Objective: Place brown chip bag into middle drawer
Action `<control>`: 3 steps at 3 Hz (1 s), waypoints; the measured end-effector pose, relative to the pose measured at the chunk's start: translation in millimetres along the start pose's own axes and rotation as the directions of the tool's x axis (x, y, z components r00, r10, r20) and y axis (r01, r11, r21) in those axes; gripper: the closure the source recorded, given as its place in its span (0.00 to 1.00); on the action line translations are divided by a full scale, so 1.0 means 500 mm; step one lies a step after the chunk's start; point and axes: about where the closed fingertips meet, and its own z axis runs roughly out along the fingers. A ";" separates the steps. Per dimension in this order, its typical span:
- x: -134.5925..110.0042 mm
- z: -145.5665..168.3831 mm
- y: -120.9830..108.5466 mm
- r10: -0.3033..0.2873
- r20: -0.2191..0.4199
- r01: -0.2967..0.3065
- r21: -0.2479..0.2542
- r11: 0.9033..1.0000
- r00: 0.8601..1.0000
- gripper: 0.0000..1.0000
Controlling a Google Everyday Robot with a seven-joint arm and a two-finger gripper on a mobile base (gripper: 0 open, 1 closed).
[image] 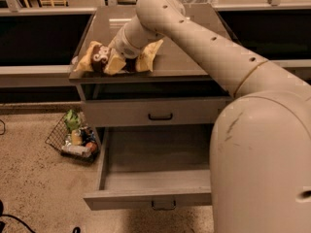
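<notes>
The brown chip bag [98, 56] lies near the front left edge of the cabinet top, its dark middle with white lettering facing up and its pale yellow ends spread to either side. My gripper [115, 62] is down on the bag's middle, with the wrist reaching in from the upper right. Part of the bag is hidden behind the gripper. The middle drawer [156, 155] is pulled out wide below, its grey floor bare, with a small dark handle [163, 205] on its front.
A closed upper drawer front with a black handle [160, 116] sits just under the cabinet top [194, 47]. A wire basket [73, 137] of groceries stands on the speckled floor left of the cabinet. My large arm covers the right side of the view.
</notes>
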 end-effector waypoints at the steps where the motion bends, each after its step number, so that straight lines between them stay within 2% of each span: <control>1: -0.013 -0.053 0.010 -0.008 0.078 0.005 0.038 0.999 0.997 0.85; 2: -0.018 -0.161 0.023 -0.031 0.168 0.014 0.104 0.995 0.985 1.00; 3: 0.013 -0.262 0.046 -0.043 0.229 0.014 0.127 0.992 0.972 1.00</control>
